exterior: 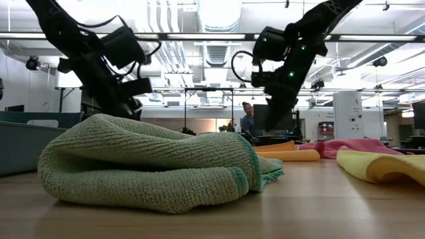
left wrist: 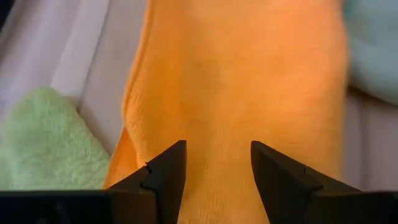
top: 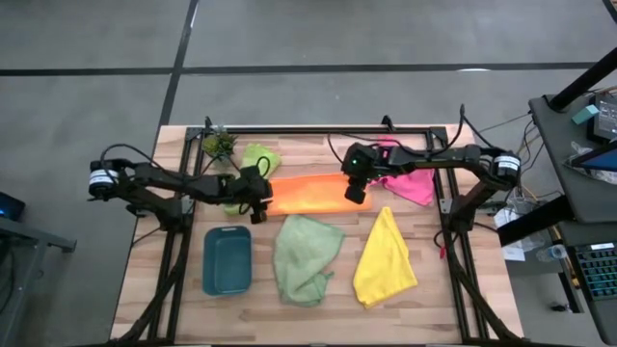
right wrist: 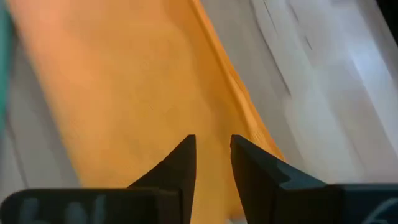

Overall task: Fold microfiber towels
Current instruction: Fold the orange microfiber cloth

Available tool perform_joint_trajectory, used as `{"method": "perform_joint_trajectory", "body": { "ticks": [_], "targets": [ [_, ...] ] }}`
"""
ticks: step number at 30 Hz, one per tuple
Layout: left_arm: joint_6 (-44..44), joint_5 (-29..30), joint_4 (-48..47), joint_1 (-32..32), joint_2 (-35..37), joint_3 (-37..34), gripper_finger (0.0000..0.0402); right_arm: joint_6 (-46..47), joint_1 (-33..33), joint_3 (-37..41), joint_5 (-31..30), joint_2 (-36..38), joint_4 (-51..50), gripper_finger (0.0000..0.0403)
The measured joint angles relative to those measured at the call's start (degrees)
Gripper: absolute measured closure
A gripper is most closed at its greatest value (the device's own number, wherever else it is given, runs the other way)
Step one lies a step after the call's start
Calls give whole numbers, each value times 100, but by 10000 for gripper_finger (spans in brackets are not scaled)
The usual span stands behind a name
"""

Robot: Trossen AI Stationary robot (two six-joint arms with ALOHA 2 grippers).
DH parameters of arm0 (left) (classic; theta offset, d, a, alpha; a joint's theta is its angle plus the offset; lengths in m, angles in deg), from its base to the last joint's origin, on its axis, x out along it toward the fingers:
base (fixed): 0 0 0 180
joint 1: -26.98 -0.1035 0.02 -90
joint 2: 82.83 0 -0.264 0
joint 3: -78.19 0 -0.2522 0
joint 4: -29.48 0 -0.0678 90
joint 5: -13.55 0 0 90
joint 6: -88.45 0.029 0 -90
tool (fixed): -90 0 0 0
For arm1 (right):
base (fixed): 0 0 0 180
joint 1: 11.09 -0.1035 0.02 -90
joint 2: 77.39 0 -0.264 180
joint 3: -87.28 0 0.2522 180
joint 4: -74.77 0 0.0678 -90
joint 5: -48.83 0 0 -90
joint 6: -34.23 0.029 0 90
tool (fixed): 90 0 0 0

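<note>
orange towel (top: 307, 194) lies flat between parted left gripper (left wrist: 217, 163) and narrowly parted right gripper (right wrist: 212, 155); no writing visible.

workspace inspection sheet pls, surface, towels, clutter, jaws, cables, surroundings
surface: wooden table, dark frame along its edges.
job's things: orange towel flat and long at centre; lime green towel and pink towel bunched at the back; pale sage green towel and yellow towel crumpled in front.
clutter: teal tray front left; potted plant back left.
grippers: left gripper over the orange towel's left end, jaws open; right gripper over its right end, jaws slightly apart.
cables: black cables looping off both arms.
surroundings: person seated far behind; equipment bench at right.
</note>
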Motion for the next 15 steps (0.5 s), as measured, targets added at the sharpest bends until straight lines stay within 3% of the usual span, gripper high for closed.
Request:
{"method": "perform_joint_trajectory", "body": {
  "ticks": [7,12,15],
  "targets": [
    [-188,-39,151,-65,-223,55,237,159,-455,609,6,-43,2138,341],
    [68,32,90,-69,303,78,237,389,-518,1028,-4,-374,3340,368],
    [225,290,-32,-131,704,60,237,485,-518,1077,-16,-699,3473,382]
  ]
}}
